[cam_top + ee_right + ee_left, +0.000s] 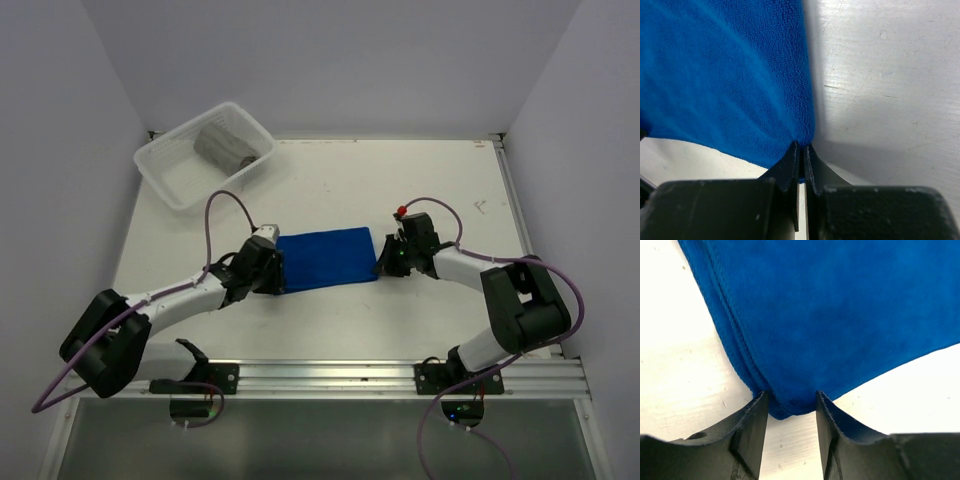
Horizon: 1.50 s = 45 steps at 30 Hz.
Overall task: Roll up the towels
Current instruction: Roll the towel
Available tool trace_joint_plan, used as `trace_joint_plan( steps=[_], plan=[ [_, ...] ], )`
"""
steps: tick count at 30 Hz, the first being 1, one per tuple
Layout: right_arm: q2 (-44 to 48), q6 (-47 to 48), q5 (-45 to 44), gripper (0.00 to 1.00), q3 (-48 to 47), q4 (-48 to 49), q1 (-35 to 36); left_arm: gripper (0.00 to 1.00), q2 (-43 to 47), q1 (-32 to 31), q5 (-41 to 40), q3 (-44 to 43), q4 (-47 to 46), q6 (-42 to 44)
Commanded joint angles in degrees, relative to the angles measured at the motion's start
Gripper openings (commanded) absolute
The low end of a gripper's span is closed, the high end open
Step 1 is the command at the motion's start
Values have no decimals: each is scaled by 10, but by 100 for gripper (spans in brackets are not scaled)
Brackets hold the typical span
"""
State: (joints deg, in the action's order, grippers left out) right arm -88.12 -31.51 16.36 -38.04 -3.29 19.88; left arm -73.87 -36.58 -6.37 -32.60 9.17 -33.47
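The blue towel (327, 258) lies flat and folded on the table between my two grippers. My left gripper (272, 268) is at its left end, jaws open, with the towel's near corner (790, 407) lying between the fingertips on the table. My right gripper (383, 258) is at its right end, shut on the towel's corner (801, 136). The grey towel (222, 145) sits rolled inside the plastic basket (172, 178) at the back left.
The basket stands at the table's back left corner. White walls enclose the table at left, back and right. A metal rail (330, 375) runs along the near edge by the arm bases.
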Motion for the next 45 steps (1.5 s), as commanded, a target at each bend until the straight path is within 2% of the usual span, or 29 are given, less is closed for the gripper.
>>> trace_joint_plan(
  steps=[1,10,13,16,17,19,20,23,27,32,34,40,45],
  plan=[
    [-8,1,-24,0,15,7,3,45,0,-8,-21,9,15,-25],
    [-5,-2,-22,0,20,12,3,41,30,-13,-35,35,39,-64],
    [-3,-4,-20,0,24,15,3,40,45,-14,-45,15,67,-69],
    [0,-1,-20,0,24,14,3,44,107,-27,-58,-41,88,-63],
    [0,-1,-21,0,24,12,2,45,121,-29,-71,-89,102,-60],
    [4,0,-23,0,24,14,2,50,109,-29,-94,-152,134,-43],
    [4,-1,-25,0,24,14,3,53,79,-29,-96,-217,143,-35],
    [4,-6,-23,0,25,21,3,55,-16,-30,-87,-333,165,-19],
    [7,-20,-31,0,30,29,4,54,-167,-32,-21,-452,166,-15],
    [17,-39,-55,0,48,49,3,53,-353,-64,-4,-613,205,-36],
    [20,-44,-64,0,54,51,4,53,-396,-74,-4,-674,224,-41],
    [12,-44,-63,0,56,59,3,53,-516,-111,-23,-798,267,-48],
    [6,-44,-63,0,53,60,4,53,-566,-122,-37,-832,283,-55]
  ],
)
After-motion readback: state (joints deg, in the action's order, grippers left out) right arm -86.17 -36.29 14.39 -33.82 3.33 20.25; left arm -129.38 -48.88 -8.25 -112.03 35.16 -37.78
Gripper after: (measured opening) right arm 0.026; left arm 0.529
